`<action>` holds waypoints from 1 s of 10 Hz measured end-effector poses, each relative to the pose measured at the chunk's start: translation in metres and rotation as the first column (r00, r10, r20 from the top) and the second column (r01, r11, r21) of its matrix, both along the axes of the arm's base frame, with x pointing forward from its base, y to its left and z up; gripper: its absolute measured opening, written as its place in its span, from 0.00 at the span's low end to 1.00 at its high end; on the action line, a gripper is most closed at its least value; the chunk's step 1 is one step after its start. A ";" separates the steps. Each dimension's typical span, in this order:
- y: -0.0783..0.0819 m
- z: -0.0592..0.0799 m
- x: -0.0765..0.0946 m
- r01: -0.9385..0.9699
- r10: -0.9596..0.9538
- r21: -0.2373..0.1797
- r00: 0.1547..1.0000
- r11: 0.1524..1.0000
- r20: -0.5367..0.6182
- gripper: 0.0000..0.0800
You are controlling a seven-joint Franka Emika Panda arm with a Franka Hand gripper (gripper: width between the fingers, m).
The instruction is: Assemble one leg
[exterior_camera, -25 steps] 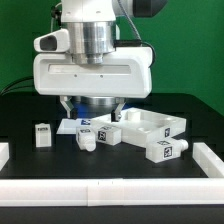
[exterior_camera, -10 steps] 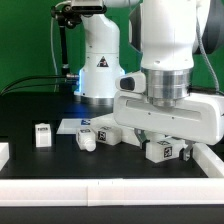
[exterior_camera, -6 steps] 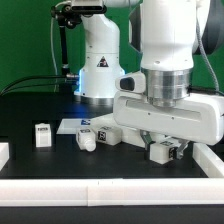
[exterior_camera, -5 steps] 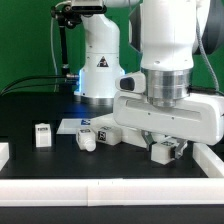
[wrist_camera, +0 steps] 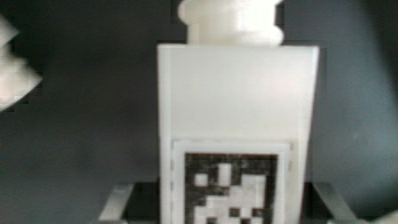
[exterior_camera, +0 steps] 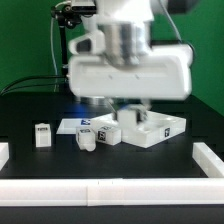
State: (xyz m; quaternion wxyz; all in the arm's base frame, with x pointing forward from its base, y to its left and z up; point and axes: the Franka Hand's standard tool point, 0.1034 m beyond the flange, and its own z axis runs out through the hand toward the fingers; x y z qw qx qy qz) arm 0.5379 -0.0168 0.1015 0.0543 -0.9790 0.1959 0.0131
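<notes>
In the wrist view a white leg (wrist_camera: 228, 110) with a black-and-white tag fills the picture, its round tip pointing away from the camera. My gripper (wrist_camera: 228, 205) is shut on its tagged end, and a finger (wrist_camera: 128, 203) shows on each side. In the exterior view the gripper (exterior_camera: 130, 106) is blurred and hangs above the large flat white piece with corner sockets (exterior_camera: 155, 130). The held leg is hard to make out there. Three more legs are on the table, one (exterior_camera: 42, 135) at the exterior view's left and two (exterior_camera: 88, 139) near the middle.
The marker board (exterior_camera: 68, 126) lies flat behind the middle legs. White rails border the table at the front (exterior_camera: 110, 188) and at the exterior view's right (exterior_camera: 208, 156). A blurred white shape (wrist_camera: 15, 60) shows at the edge of the wrist view.
The arm has risen and moved toward the exterior view's left. The tagged leg that stood at the front right of the flat piece is gone from the table and is now in my gripper.
</notes>
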 end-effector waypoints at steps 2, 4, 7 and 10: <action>-0.039 0.016 -0.024 -0.022 0.022 -0.006 0.999 1.000 0.025 0.36; -0.024 0.010 -0.022 0.026 -0.025 -0.016 0.999 1.000 0.044 0.36; -0.024 0.009 -0.021 0.000 0.001 -0.018 0.999 1.000 0.045 0.36; -0.067 -0.007 -0.060 -0.191 0.193 -0.029 0.980 0.981 0.053 0.36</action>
